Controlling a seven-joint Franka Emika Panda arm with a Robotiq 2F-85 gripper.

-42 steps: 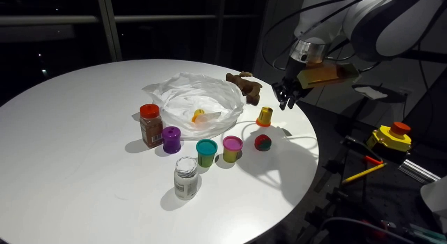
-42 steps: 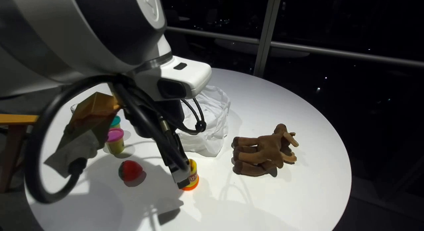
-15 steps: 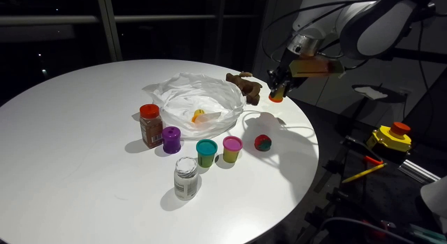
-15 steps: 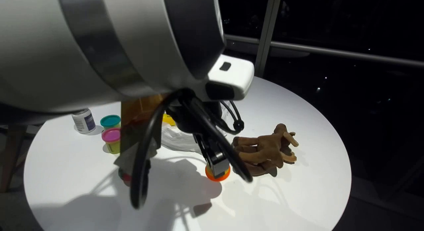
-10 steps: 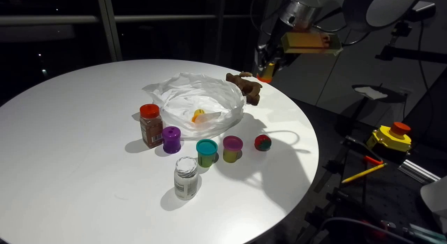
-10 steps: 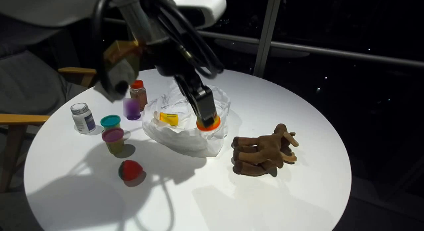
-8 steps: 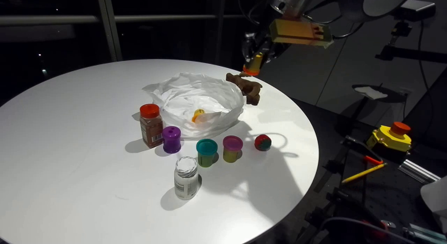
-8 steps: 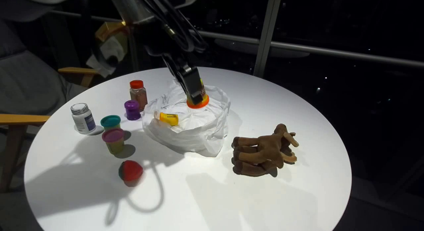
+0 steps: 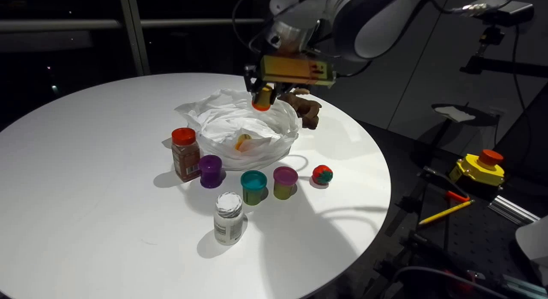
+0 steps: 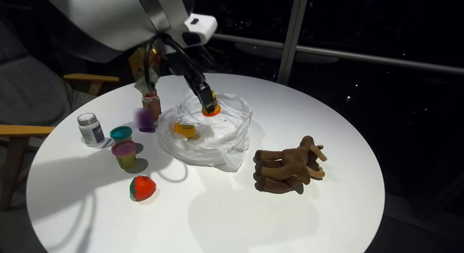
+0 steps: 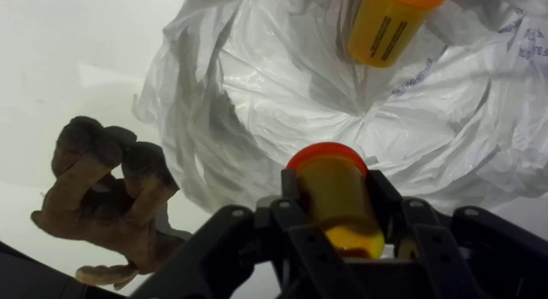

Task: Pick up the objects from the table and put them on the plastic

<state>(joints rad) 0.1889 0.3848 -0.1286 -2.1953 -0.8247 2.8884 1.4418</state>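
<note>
Placing step in hand, I'd judge. Round white bench (image 9: 102, 230) underneath. Open plastic bag (image 10: 232, 149) on it holds one yellow tub (image 11: 385, 31), lying on its side. Brown toy animal (image 10: 288, 166) on the bench, near the bag. Pincer (image 11: 332, 182) clamped on an upturned yellow tub (image 11: 338, 200), orange rim down, over the bag; next move should lower it inside and let go clear of the tub there. Waiting on bench, upright: red-lidded jar (image 9: 186, 157) with brownish contents, white bottle (image 9: 228, 222) (contents hidden), purple pot (image 9: 210, 172), teal-lidded tub (image 9: 253, 188), pink-lidded tub (image 9: 284, 183). Toy strawberry (image 10: 144, 188) nearby.
</note>
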